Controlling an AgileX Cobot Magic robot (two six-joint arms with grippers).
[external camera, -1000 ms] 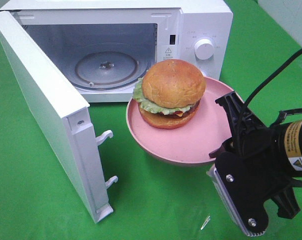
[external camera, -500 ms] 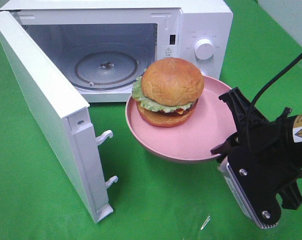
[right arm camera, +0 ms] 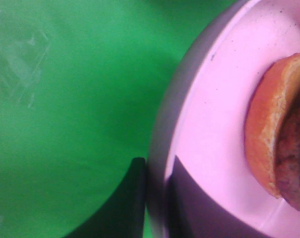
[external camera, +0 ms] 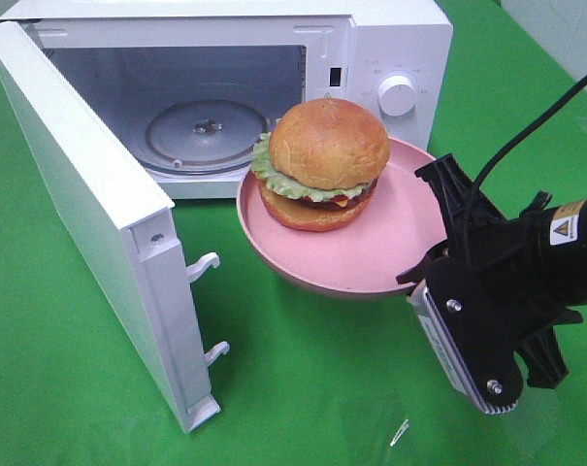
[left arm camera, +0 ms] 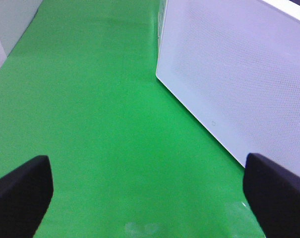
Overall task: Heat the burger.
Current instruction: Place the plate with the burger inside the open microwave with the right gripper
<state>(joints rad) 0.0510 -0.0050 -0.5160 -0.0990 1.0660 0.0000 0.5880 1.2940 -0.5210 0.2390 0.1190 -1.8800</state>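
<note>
Green cloth (external camera: 80, 388) below; right gripper (external camera: 431, 254) pinches the plate (external camera: 371, 264) rim, level so the burger (external camera: 322, 160) sits steady; left gripper (left arm camera: 147, 191) spread.

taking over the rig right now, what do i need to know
Left gripper: open, empty, over the green cloth beside the microwave.
Right gripper: shut on the pink plate at its rim; the burger sits on it.
Plate is held in front of the microwave's open cavity.
Done: door open, plate gripped.
Left: slide plate in, release, shut door, turn dial.
</note>
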